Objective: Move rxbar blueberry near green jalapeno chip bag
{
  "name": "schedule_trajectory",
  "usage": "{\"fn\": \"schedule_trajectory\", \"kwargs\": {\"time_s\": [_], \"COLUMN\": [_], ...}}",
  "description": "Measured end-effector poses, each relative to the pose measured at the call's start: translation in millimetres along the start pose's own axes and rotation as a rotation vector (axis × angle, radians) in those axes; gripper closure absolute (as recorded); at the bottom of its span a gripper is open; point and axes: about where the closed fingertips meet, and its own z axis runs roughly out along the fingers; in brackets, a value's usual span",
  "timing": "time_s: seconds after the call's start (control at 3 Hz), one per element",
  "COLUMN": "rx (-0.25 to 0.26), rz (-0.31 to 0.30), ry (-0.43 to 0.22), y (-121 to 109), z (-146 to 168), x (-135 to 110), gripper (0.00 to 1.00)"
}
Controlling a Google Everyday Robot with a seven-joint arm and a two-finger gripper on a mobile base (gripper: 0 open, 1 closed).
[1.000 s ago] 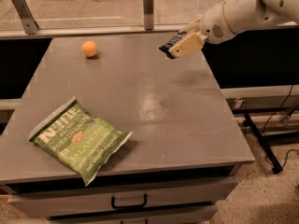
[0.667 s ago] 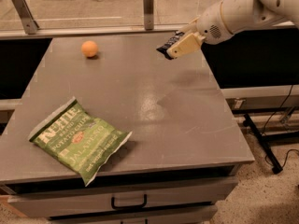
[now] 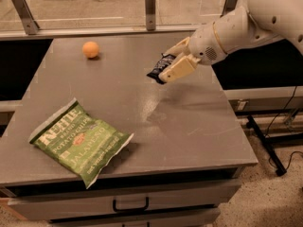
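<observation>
My gripper hangs above the right middle of the grey table, on a white arm that comes in from the upper right. Its cream fingers are shut on the rxbar blueberry, a small dark navy wrapper that sticks out to the left of them, lifted off the tabletop. The green jalapeno chip bag lies flat at the front left of the table, well apart from the gripper.
An orange ball rests at the back left of the table. A glass rail with metal posts runs along the back edge. A drawer with a black handle is below the front edge. Cables lie on the floor at right.
The gripper has carried the rxbar blueberry leftward and toward the front, from the back right edge to over the table's right middle. The chip bag and ball have not moved.
</observation>
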Motion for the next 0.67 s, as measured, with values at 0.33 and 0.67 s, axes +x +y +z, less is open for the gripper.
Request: {"fn": "schedule_trajectory", "kwargs": {"time_s": [0.33,0.67], "rx": [-0.126,-0.21], "rz": [-0.071,-0.097], "ry": [-0.003,-0.002], "y": [46.4,79.4], "z": [14.3,22.9], "x": [-2.1,-1.0], "gripper": [1.0,1.0]}}
